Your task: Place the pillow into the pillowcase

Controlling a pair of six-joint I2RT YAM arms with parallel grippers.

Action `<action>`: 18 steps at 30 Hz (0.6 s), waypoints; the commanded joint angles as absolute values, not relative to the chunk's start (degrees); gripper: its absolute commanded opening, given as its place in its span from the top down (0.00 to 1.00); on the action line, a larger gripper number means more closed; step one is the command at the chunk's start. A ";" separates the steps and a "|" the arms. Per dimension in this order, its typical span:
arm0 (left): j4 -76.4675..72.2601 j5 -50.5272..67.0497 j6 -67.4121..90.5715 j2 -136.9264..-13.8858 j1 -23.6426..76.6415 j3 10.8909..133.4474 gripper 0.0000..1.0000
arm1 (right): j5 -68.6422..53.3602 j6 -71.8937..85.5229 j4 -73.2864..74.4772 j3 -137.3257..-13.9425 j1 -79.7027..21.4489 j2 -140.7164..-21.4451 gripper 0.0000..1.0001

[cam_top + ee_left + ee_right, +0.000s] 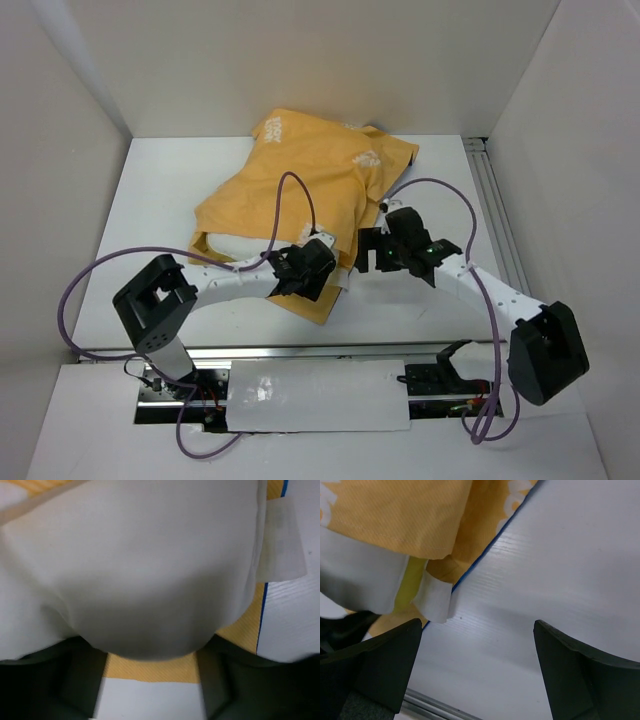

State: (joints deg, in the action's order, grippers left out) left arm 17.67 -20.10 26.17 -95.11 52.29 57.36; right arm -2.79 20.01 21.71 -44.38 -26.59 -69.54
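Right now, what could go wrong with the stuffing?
1. The pillow bulges inside the left claw with case fabric right under it; closing may pinch both and drag the case.
2. The right claw is open over bare table, holding nothing; unpinned, the case could slide when pushed.

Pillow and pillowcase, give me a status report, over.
Left claw wide around pillow end, grip unclear. Right claw open over table. Pillow mostly inside pillowcase, white end showing. Nothing visibly blocking.

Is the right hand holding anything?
No, the right hand is wide open over the table, beside the pillowcase.
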 commanded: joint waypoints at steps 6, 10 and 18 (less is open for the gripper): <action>13.97 -21.53 31.19 -96.94 49.67 59.06 0.97 | 10.25 13.80 9.85 -43.94 -35.50 -78.21 0.05; 13.97 -22.24 31.20 -96.42 49.13 60.20 1.00 | 14.22 13.80 4.58 -45.96 -38.40 -84.28 0.06; 14.50 -21.01 31.73 -92.73 49.13 59.06 1.00 | 22.85 18.63 -6.05 -46.23 -39.99 -88.77 0.14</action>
